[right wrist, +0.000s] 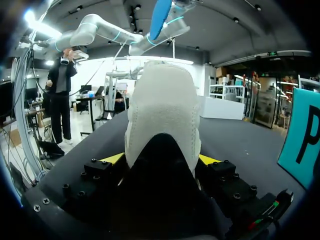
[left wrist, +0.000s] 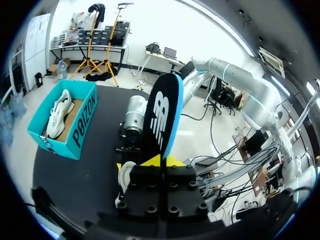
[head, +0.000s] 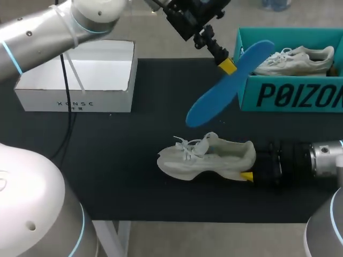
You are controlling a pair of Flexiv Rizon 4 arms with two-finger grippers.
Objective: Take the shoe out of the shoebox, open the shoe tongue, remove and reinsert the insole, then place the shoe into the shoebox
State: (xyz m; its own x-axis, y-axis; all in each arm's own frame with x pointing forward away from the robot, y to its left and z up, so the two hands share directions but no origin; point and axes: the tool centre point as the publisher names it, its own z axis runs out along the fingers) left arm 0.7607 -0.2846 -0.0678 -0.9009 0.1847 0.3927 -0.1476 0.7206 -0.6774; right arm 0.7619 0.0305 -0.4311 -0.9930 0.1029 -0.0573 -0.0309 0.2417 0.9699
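Upper left of the head view: an open white box [head: 75, 99] sits on the black table [head: 107, 160], and my left arm [head: 48, 27] crosses above it from the upper left corner toward the top middle. Top middle, right of centre: my left pincer [head: 227, 65] is closed tight on one end of the blue insole [head: 230, 88]. The insole hangs in the air, slanting down to the left, and its upper end overlaps the left side of the shoebox [head: 289, 96]. In the left wrist view the two yellow tips of the left pincer [left wrist: 160, 161] meet on the insole [left wrist: 162, 115], which stands edge-on straight ahead of the fingers, dark top side showing. Centre of the head view, below the insole: the pale shoe [head: 206, 156] lies on the table, toe to the left, laces loose, heel to the right. My right pincer [head: 247, 172] grips that heel. In the right wrist view its fingers stand wide apart, one yellow tip pressed to each side of the shoe [right wrist: 162, 115]. My right arm [head: 321, 158] lies low along the table from the right edge. Upper right: the teal shoebox, open, holds a second shoe [head: 295, 60] on its side.
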